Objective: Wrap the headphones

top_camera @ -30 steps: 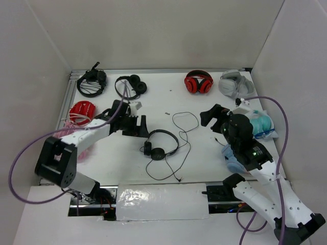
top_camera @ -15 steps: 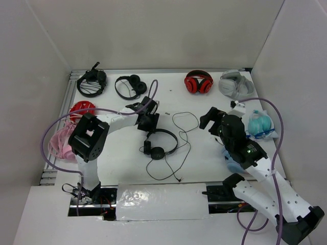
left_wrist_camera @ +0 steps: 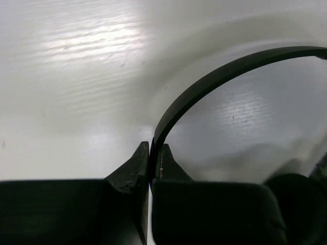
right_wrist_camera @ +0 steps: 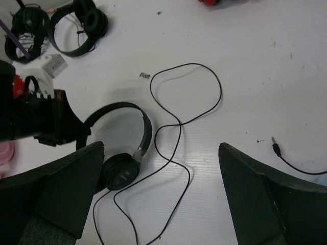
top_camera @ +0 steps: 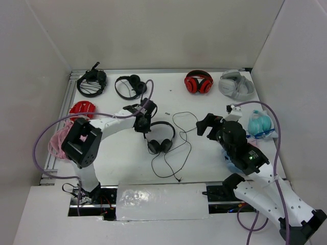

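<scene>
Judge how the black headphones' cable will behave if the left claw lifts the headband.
Probably floppy: the cable lies in loose loops, so it would dangle and drag. The thin headband, pinched in the left claw, may pivot, swinging the ear cups.

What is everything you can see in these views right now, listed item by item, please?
on-ear headphones: one, black, middle; cable lying loose to their right
mic headset: one, black, back left
second black headphones: one, black, back, right of the mic headset
red headphones: one, red, back, right of centre
grey headphones: one, pale grey, back right
red ribbed item: one, red, left edge
pink item: one, pink, left edge, partly hidden
bagged teal item: one, teal, right edge
left gripper: one, black, shut on the on-ear headphones' headband
right gripper: one, black, open, just right of the cable
</scene>
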`<state>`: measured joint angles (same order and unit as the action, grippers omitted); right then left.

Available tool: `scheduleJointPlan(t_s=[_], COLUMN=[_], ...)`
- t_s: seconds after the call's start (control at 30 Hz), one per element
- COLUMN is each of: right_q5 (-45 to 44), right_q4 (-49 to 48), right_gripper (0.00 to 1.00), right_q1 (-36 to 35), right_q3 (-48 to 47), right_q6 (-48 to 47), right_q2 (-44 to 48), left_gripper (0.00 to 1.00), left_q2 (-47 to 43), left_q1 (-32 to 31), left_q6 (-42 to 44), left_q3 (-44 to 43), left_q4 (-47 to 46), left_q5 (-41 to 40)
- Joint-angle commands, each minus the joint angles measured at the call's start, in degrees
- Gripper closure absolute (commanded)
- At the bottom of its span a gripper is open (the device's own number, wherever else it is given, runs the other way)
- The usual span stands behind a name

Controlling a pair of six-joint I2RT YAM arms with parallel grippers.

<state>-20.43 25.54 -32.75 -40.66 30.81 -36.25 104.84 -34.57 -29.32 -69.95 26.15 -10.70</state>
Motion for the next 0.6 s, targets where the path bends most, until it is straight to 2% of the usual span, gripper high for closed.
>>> scheduleJointPlan(t_s=[0.0, 0.03, 0.07, 0.13, 0.17, 0.23, 0.3, 0.37, 0.43, 0.57], right_q5=[3.80, 4.34, 4.95, 6.62, 6.37, 3.39, 1.36, 3.27, 4.68, 7.84], right_q4=[-5.66, -5.68, -7.07, -8.92, -10.23, -10.33, -11.91, -14.72, -13.25, -12.27], right_gripper=[0.00, 0.00, 0.00, 0.00, 0.00, 0.00, 0.00, 0.00, 0.00, 0.00], right_q1=[-2.13, -2.66, -3.28, -4.68, -5.38, -6.61, -7.93, -9.43, -10.39, -11.10], right_q3=[0.67, 0.67, 0.85, 0.68, 0.24, -2.03, -3.45, -5.47, -10.19, -13.56], right_q6=[-3.38, -3.30, -2.69, -1.63, -0.41, 7.31, 10.14, 11.20, 11.82, 10.94], right_q2=[-0.66, -0.93, -1.28, -3.03, -3.91, -7.68, -12.06, -16.37, -21.29, -27.97], left_gripper=[1.00, 1.00, 1.00, 1.00, 1.00, 1.00, 1.00, 1.00, 1.00, 1.00], left_q2=[-9.27, -10.34, -11.40, -14.20, -15.09, -17.55, -18.87, -20.54, -22.56, -24.41], left_q1=[-0.68, -0.68, -0.68, -1.11, -1.55, -3.13, -4.19, -6.12, -8.31, -10.69], left_q6=[-13.86, -13.92, -22.19, -33.10, -35.87, -42.27, -44.32, -47.31, -49.59, -51.71], left_q3=[-2.54, -2.56, -4.38, -5.54, -5.81, -5.46, -4.49, -3.70, -3.35, -3.00], left_q4=[12.09, 12.17, 18.96, 24.89, 26.83, 30.71, 30.89, 31.50, 32.99, 34.31], left_q5=[-7.12, -8.45, -9.33, -11.17, -11.53, -12.76, -12.77, -13.38, -14.69, -16.54])
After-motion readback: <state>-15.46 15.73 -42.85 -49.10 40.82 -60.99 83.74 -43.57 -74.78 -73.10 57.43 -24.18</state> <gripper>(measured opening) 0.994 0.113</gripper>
